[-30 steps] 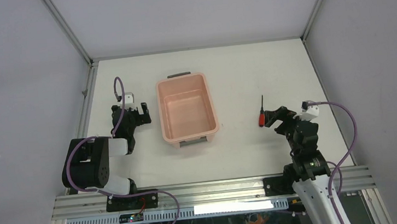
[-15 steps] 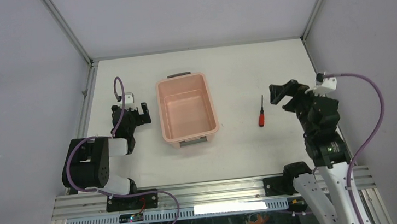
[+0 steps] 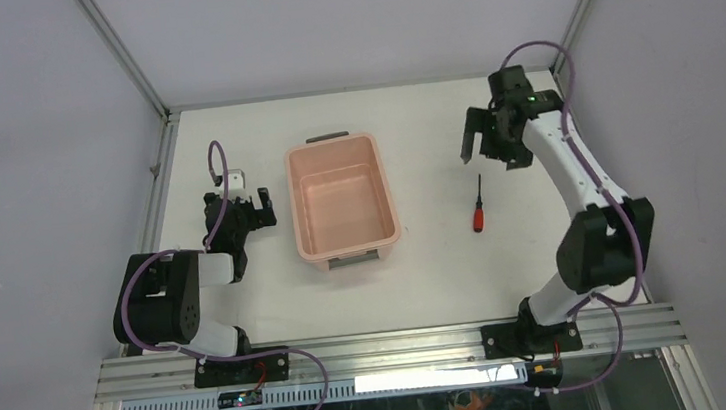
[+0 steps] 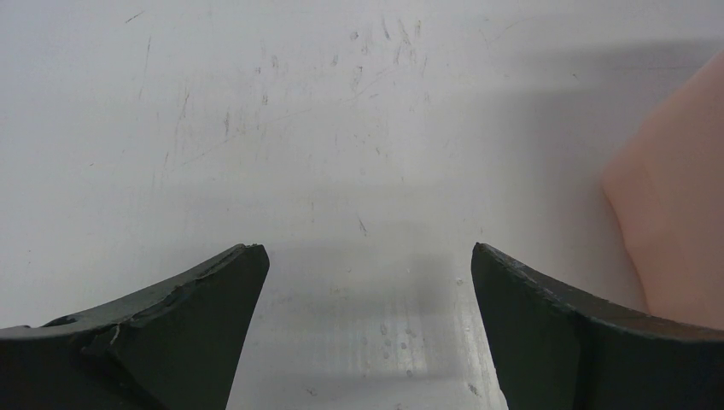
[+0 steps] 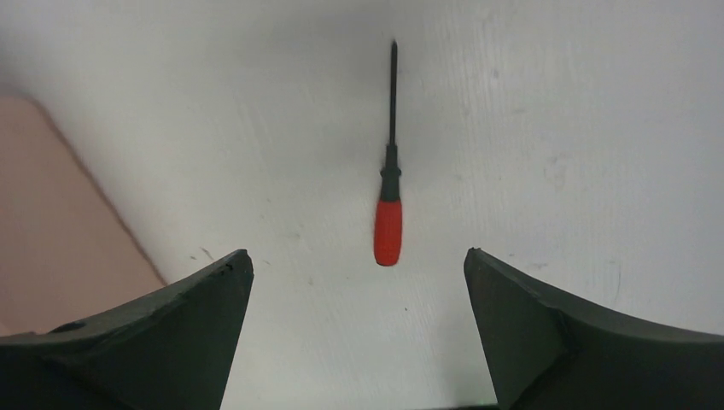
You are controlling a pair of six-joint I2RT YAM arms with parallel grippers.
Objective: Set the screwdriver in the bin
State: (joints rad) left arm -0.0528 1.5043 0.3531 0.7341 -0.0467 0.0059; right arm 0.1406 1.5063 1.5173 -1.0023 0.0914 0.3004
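- Screwdriver (image 3: 478, 206) lies flat on the white table (image 3: 426, 279), right of the bin (image 3: 294, 207) and well apart from it. Its red handle points to the near edge and its thin black shaft to the far side.
- Left gripper (image 3: 264, 207) sits low over the table just left of the bin, with its jaws spread and nothing between them. The left wrist view shows the bin's pink wall (image 4: 674, 231) at its right edge.
- The bin stands upright, long sides running near to far, with a dark grey handle at each short end.
- Right gripper (image 3: 486, 151) hangs beyond the screwdriver's tip with its jaws wide apart. In the right wrist view, the screwdriver (image 5: 388, 205) lies ahead of the fingers, untouched.
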